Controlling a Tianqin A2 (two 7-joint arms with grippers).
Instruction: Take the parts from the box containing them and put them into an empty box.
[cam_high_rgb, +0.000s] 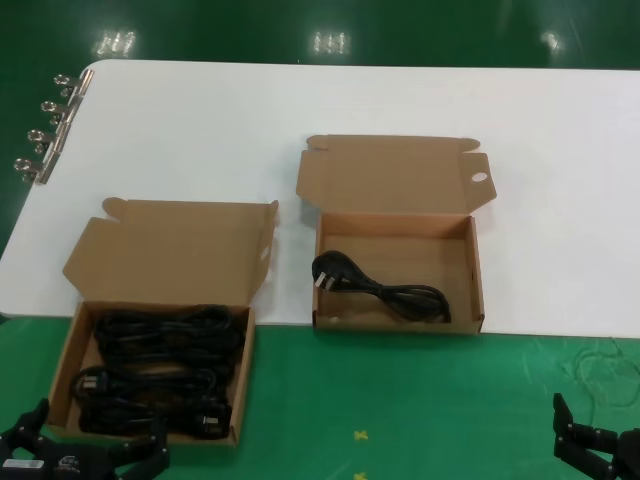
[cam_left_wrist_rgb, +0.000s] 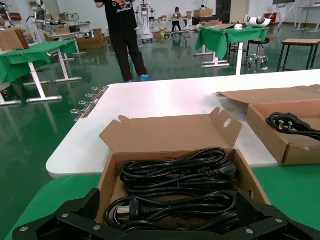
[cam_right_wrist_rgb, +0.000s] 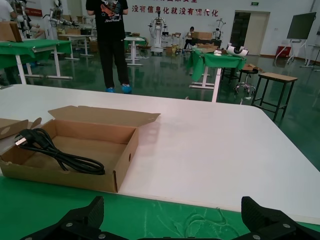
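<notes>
My left jaws (cam_high_rgb: 85, 452): low at the near edge of the surface, spread wide and holding nothing, just in front of the near wall of the box containing them (cam_high_rgb: 155, 365).
My right jaws (cam_high_rgb: 600, 440): low at the near right, also spread wide and empty, well apart from both boxes.
The parts (cam_high_rgb: 165, 370): several black power cords lie bundled in the box containing them, filling most of its floor; from my left wrist the nearest plug (cam_left_wrist_rgb: 125, 210) sits just beyond my fingertips.
The box containing them: open, lid flap standing back, resting on the green cloth (cam_high_rgb: 400, 400) at the near left.
The second box (cam_high_rgb: 397, 270): to the right and farther off, open, with a round hole (cam_high_rgb: 479, 178) through one tab of its lid; its near wall sits at the white edge.
Cord in the second box (cam_high_rgb: 385, 288): one cord lies across its floor, plug toward the left.
The surface (cam_high_rgb: 300, 110): white top, with the green cloth over the near strip.
Clips (cam_high_rgb: 45, 125): a row of metal binder clips along the far left edge.
Room: green floor, other green-covered tables, a person in black (cam_left_wrist_rgb: 122, 35) standing beyond.
</notes>
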